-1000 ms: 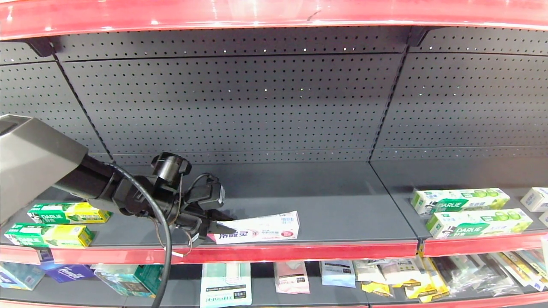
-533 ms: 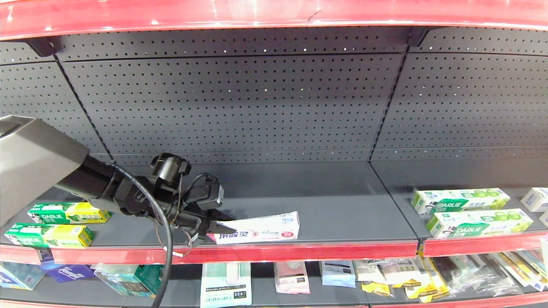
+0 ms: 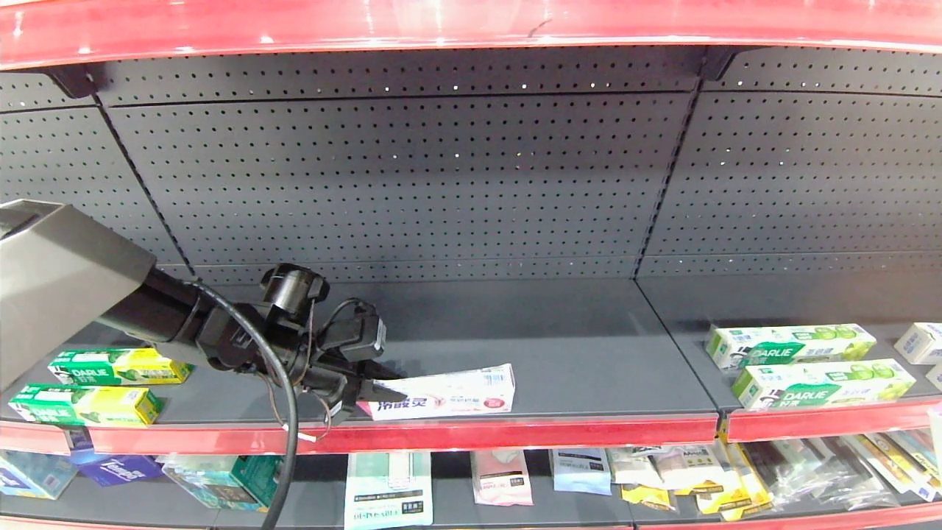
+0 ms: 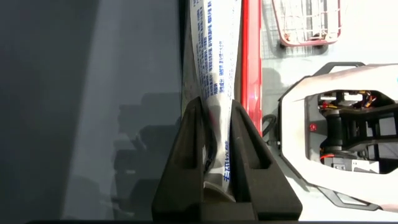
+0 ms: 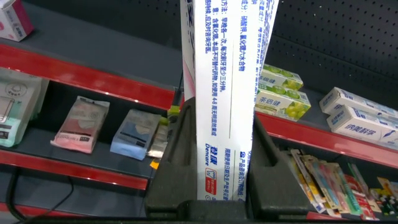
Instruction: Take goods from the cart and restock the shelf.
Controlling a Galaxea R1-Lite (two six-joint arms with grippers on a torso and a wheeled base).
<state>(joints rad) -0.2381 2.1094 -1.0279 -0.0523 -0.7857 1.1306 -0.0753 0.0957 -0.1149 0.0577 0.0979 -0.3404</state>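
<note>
A white toothpaste box (image 3: 449,391) lies lengthwise on the middle bay of the grey shelf (image 3: 574,346), just behind its red front lip. My left gripper (image 3: 372,391) is shut on the box's left end. In the left wrist view the black fingers (image 4: 194,124) clamp the same box (image 4: 214,37) from both sides. My right gripper (image 5: 224,134) is shut on a second white toothpaste box (image 5: 224,74) with blue print. It holds that box upright in front of the shelving.
Green toothpaste boxes lie at the shelf's left (image 3: 103,366) and right (image 3: 824,384). Packets (image 3: 500,477) fill the lower shelf. A perforated back panel (image 3: 412,184) closes the bay. A red wire basket (image 4: 308,25) stands on the floor.
</note>
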